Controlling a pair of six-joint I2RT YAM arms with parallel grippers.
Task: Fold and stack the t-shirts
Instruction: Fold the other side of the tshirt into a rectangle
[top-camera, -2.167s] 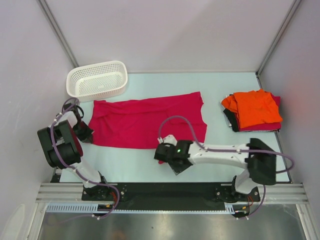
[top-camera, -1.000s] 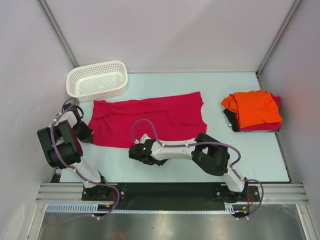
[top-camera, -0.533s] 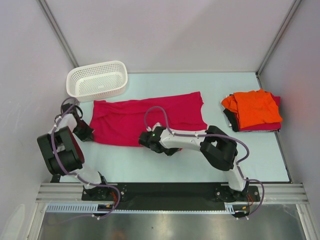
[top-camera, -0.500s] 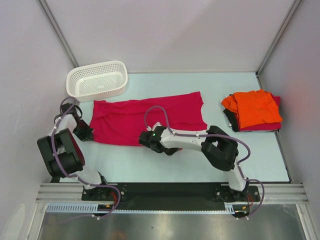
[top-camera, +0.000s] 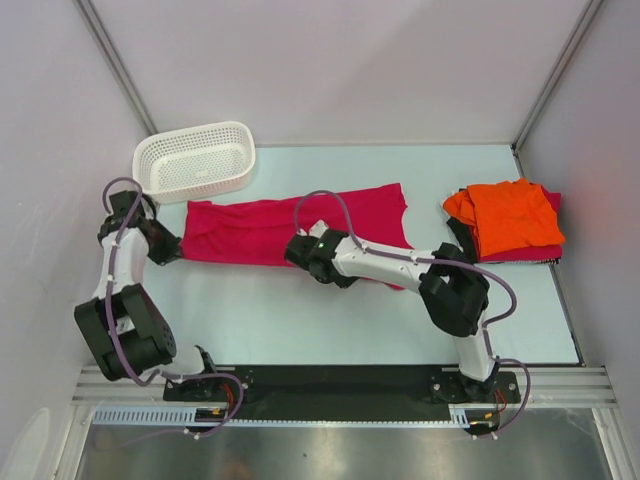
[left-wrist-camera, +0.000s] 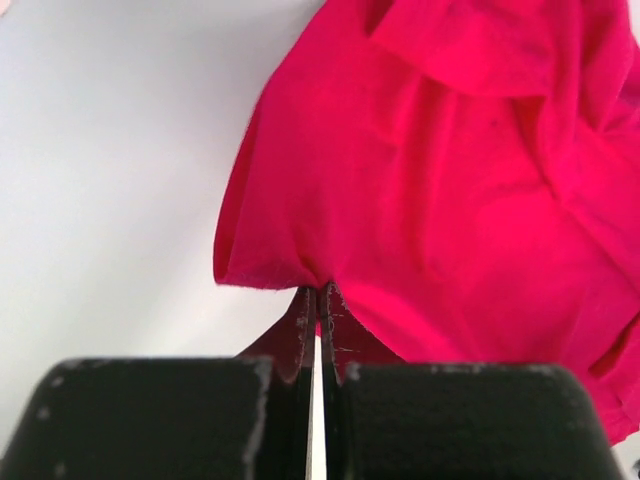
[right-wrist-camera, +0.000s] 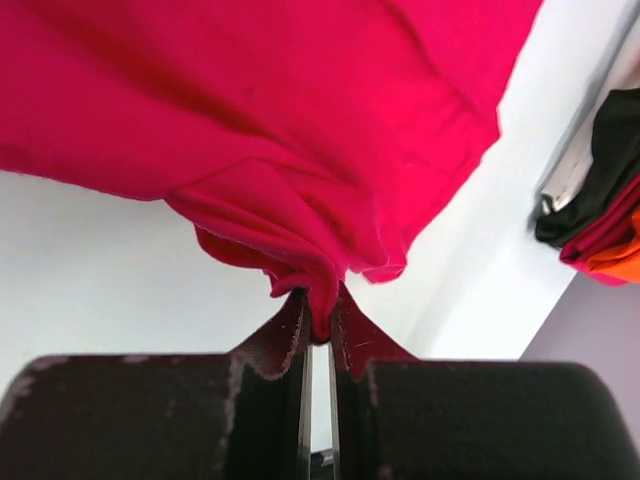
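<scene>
At the far left corner of the counter (top-camera: 300, 320) stands a white mesh basket (top-camera: 195, 160). Just in front of it the left arm (top-camera: 108, 270) reaches to the left end of the crimson t-shirt (top-camera: 250, 225). The left jaws are fully closed, pinching the shirt's edge, with the cloth puckered at the tips in the left wrist view. The shirt lies stretched sideways across the middle of the counter. At the middle of its near edge, the right jaws are nearly closed on a bunched fold of the crimson cloth, and the right arm (top-camera: 385, 262) lies across the shirt's right part. Well apart, by the right edge, the orange t-shirt (top-camera: 510, 215) tops a stack, with another crimson shirt (top-camera: 530, 254) and dark cloth (top-camera: 462, 240) beneath.
</scene>
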